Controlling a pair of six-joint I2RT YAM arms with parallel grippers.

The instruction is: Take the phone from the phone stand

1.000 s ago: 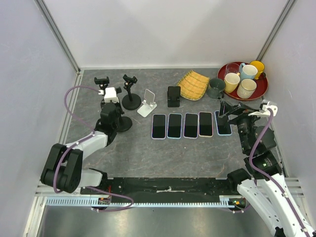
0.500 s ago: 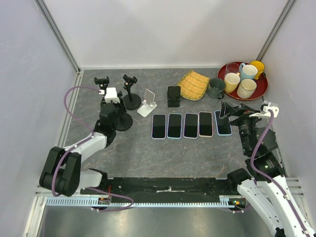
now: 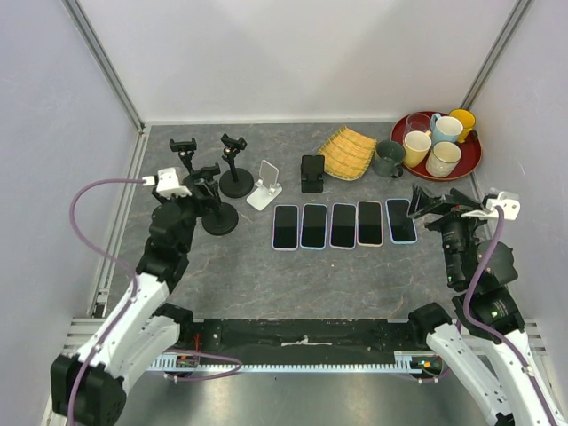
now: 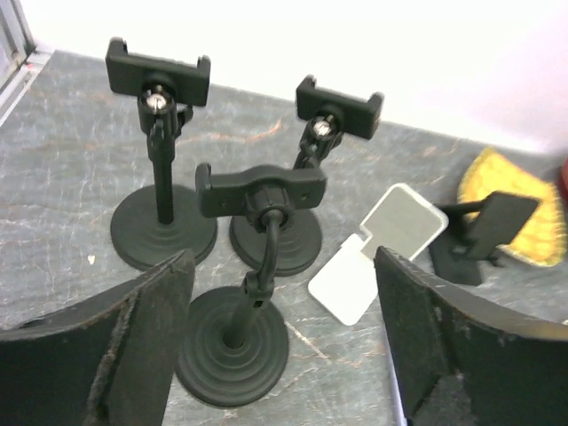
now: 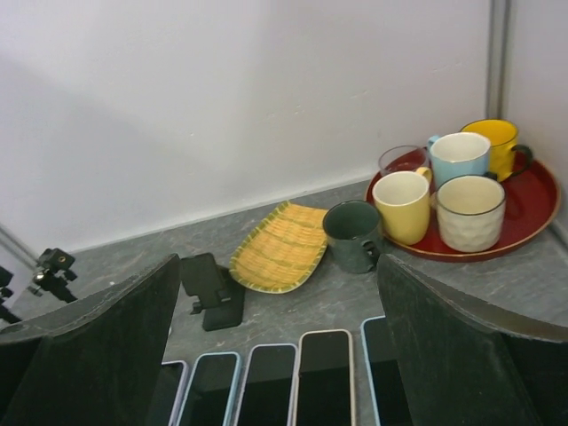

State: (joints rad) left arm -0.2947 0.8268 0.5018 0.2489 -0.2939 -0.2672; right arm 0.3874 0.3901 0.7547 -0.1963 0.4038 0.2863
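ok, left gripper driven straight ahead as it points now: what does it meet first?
Most likely the nearest black phone stand, which sits centred ahead of the open left gripper in the wrist view. Its clamp is empty. Depth is hard to judge.

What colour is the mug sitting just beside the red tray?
The mug is dark green, clearest in the right wrist view.

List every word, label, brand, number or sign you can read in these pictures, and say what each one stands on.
None: no text can be read in any view.
The phones lie flat with dark, blank screens.
The mugs, the red tray, the woven mat and the phone stands show no lettering, logo or number.
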